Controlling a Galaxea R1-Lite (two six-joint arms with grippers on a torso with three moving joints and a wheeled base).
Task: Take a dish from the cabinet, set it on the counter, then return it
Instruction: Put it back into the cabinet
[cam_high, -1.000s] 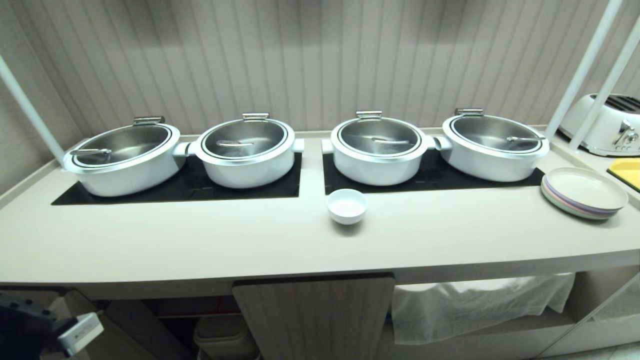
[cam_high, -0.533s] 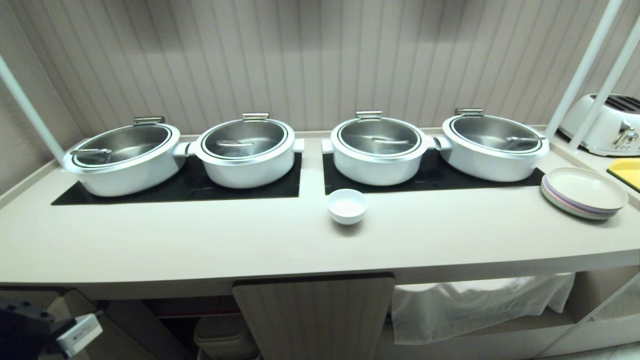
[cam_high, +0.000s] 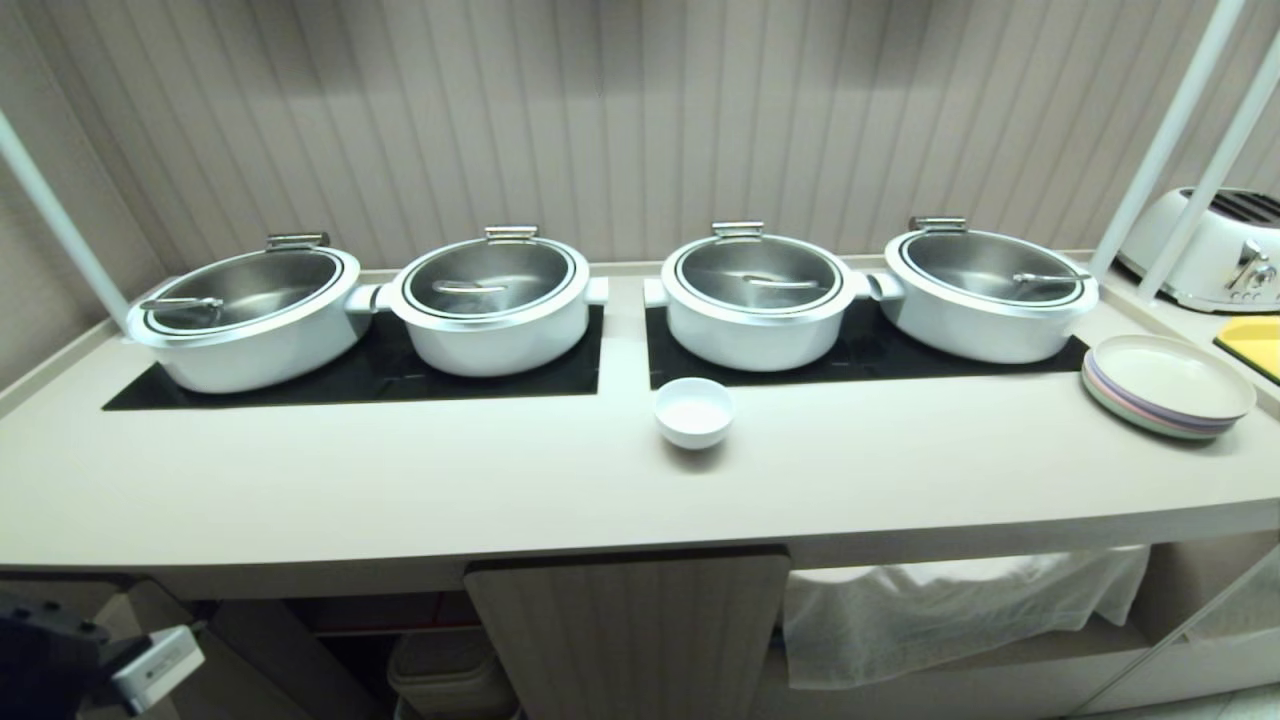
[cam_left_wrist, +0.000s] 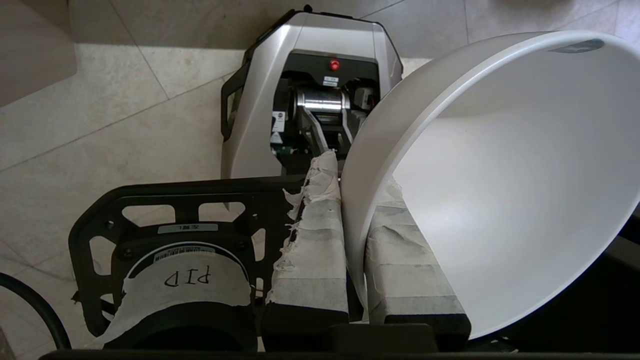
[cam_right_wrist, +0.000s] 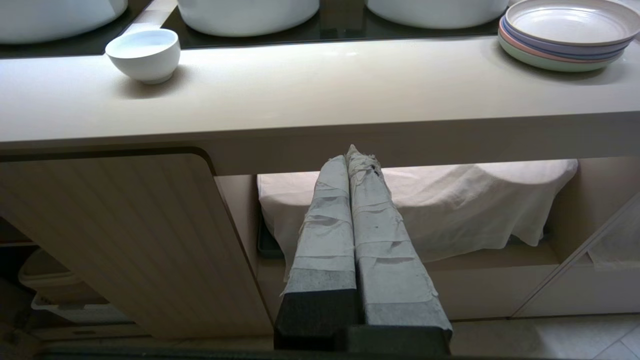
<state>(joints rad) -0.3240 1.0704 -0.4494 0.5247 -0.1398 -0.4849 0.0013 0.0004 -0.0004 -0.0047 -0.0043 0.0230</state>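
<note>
You've got the dish (cam_left_wrist: 500, 190) pinched by its rim in the left tool (cam_left_wrist: 350, 185), jaws nearly shut on the wall, low over the tiled floor (cam_left_wrist: 125, 125) by the robot base (cam_left_wrist: 310, 75). So it's out of the cabinet (cam_high: 630, 630) but not on the table (cam_high: 500, 490); I'd say set-down & return are both left. Right tool (cam_right_wrist: 352, 155) is shut w/ nothing in it, in front of the open bay w/ a white cloth (cam_high: 950, 610); up top there's another white bowl (cam_high: 694, 412), four lidded pots (cam_high: 757, 300), a plate stack (cam_high: 1165, 385) & a toaster (cam_high: 1215, 250) vs. a ribbed wall.
</note>
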